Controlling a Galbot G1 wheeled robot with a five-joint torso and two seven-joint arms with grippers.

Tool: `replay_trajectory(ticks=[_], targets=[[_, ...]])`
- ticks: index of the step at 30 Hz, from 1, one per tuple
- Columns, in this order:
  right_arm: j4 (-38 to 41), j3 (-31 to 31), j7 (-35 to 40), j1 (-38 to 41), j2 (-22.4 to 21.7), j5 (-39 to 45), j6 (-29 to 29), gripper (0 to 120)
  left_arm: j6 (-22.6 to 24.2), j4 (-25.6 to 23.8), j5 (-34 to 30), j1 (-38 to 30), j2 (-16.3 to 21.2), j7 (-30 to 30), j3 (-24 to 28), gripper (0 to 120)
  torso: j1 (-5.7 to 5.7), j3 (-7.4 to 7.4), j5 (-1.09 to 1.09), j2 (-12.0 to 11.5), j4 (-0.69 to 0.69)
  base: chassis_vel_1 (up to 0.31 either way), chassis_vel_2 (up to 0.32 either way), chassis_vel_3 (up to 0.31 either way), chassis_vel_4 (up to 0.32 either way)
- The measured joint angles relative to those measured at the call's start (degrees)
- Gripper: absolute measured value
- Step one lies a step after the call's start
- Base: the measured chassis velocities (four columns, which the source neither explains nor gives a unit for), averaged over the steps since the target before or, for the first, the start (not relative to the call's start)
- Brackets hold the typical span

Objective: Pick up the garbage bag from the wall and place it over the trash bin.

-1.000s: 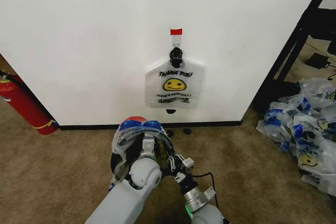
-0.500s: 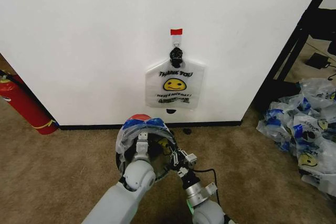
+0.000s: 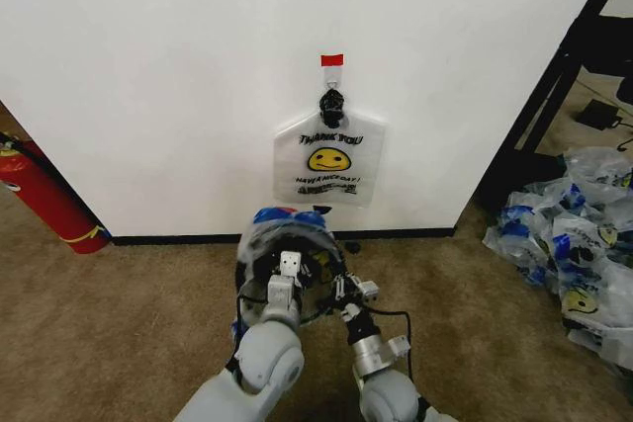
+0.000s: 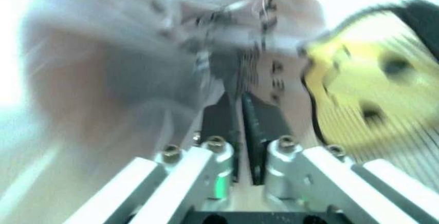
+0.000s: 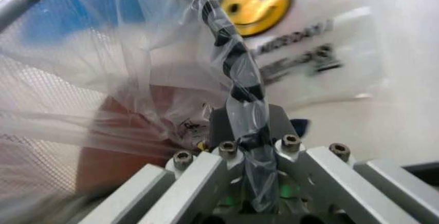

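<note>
Only your right gripper [image 5: 245, 131] is clamping the garbage bag [image 3: 287, 244] film between closed jaws, holding it at the trash bin [image 3: 259, 289] rim.

Even bright light in head view; left wrist view blurred, glare-washed.

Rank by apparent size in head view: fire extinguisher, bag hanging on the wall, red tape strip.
1. Hanging bag and fire extinguisher: look similar; extinguisher is cut off at the frame edge, so no ranking.
2. Red tape strip: clearly smallest.
</note>
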Motion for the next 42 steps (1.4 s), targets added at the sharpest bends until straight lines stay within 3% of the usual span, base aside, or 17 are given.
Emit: replay_trajectory(ticks=[1,8,13,19,22,32,38,42], targets=[[0.0,0.0,0.0,0.0,0.0,0.0,0.0,0,0.0,0.0,0.0,0.0,0.0,0.0,0.0,8,0.0,0.0,0.0,0.0,0.0,0.0,0.0,0.0,0.0],[-0.2,1.5,2.8,1.4,0.1,1.7,-1.1,0,-5.9,-9.3,10.6,9.8,3.0,7.1,-1.7,38,0.0,0.0,0.01,0.0,0.01,0.0,0.0,0.0,0.0],[-0.8,1.9,2.7,1.8,0.1,0.2,-1.2,0,-10.1,-11.6,17.2,11.7,5.0,8.9,-5.4,54,0.0,0.0,0.0,0.0,0.0,0.0,0.0,0.0,0.0],[-1.6,2.5,2.4,2.3,0.0,-1.0,-1.1,0,-10.3,-14.9,17.9,12.9,6.1,9.0,-7.5,77,0.0,0.0,0.0,0.0,0.0,0.0,0.0,0.0,0.0],[-1.5,2.7,2.4,2.5,-0.1,-0.9,-1.0,0,-10.0,-13.8,17.8,13.1,6.1,8.1,-7.8,86,0.0,0.0,0.0,0.0,0.0,0.0,0.0,0.0,0.0],[0.1,4.4,1.5,2.2,-0.9,-0.8,-0.7,0,-9.4,-9.4,14.1,13.1,6.2,6.4,-8.1,67,0.0,0.0,0.0,0.0,0.0,0.0,0.0,0.0,0.0],[0.6,5.5,0.9,1.8,-1.5,-0.9,-0.5,0,-7.9,-10.0,11.0,12.6,6.5,5.6,-8.0,41,0.0,0.0,0.01,0.0,0.0,0.0,0.0,0.0,0.0],[0.8,5.8,0.8,1.8,-1.6,-0.9,-0.4,0,-7.5,-10.3,10.4,12.6,6.7,5.6,-8.1,29,0.0,0.0,0.01,0.0,0.0,0.0,0.0,0.0,0.0]])
